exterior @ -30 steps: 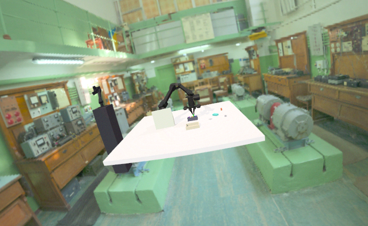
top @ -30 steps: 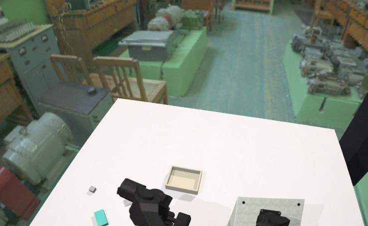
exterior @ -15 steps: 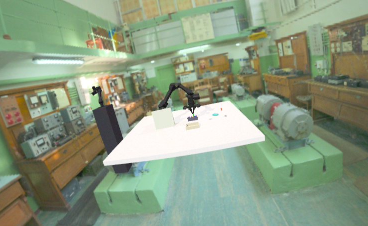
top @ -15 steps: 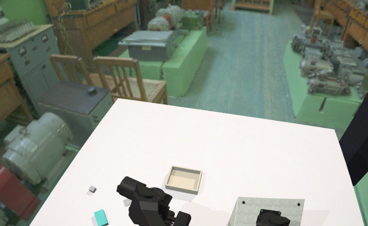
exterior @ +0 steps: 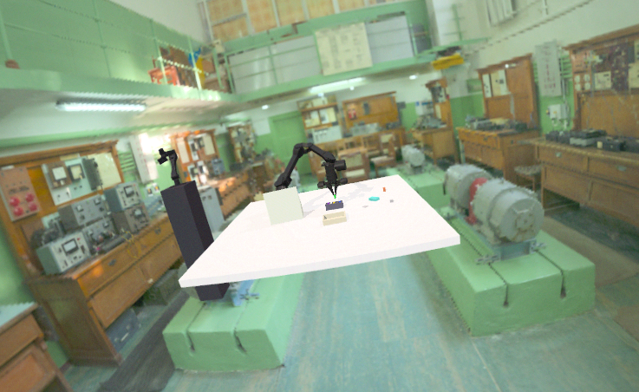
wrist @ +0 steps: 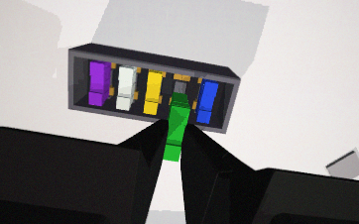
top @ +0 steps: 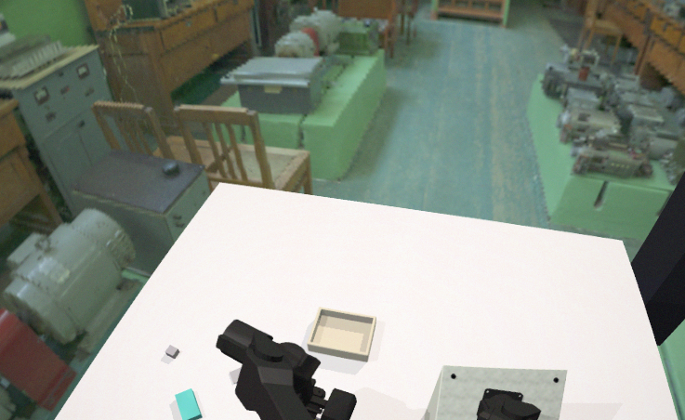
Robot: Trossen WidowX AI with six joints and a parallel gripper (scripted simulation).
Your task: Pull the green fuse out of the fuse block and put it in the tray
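The green fuse (wrist: 178, 130) (exterior: 334, 196) is between the fingertips of my gripper (wrist: 175, 130) (exterior: 334, 194), which is shut on it. The fuse is out of its slot and hangs a little above the fuse block (wrist: 155, 58) (exterior: 334, 206). The slot under it shows bare between the yellow fuse (wrist: 153, 90) and the blue fuse (wrist: 207, 99). The white fuse (wrist: 126, 86) and purple fuse (wrist: 98, 79) also sit in the block. The tray (top: 337, 351) (exterior: 335, 221) is empty and stands close beside the block. In the top view the arm hides the fuse and block.
A pale upright panel (top: 501, 379) (exterior: 283, 205) stands near the arm's base. A teal block (top: 188, 404) (exterior: 374, 199), a small grey cube (top: 172, 351) (exterior: 391, 200) and a small orange piece (exterior: 384, 189) lie on the side away from the panel.
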